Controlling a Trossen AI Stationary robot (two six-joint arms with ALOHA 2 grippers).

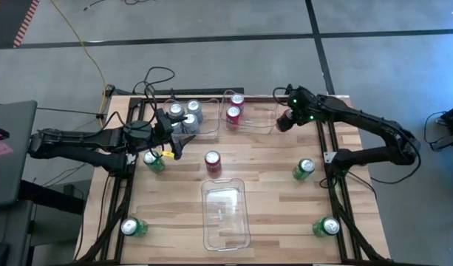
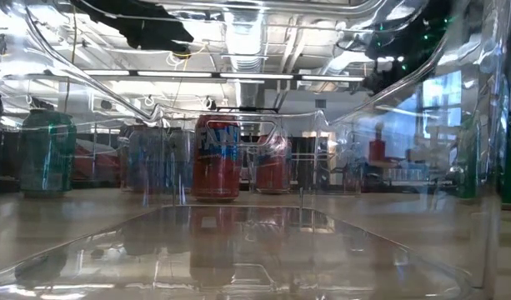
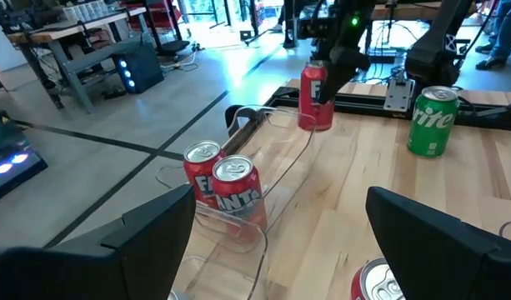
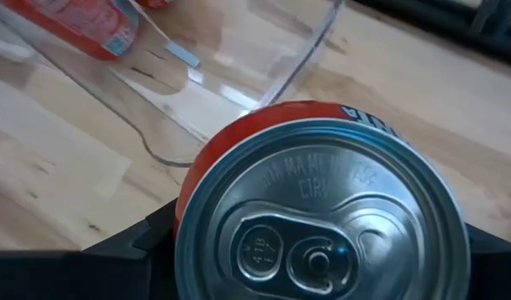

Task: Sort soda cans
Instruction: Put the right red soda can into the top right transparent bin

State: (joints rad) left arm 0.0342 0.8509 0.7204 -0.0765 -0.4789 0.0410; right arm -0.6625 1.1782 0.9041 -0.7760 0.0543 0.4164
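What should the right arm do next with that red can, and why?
Probably lift the red can over the wall of the clear bin. The right end effector grips it just outside that bin, which already holds two red cans.

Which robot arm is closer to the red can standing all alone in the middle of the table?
Left. The left gripper hovers high up, to the left of the lone red can, jaws open. The right gripper is farther off, past the red cans' bin, holding another red can.
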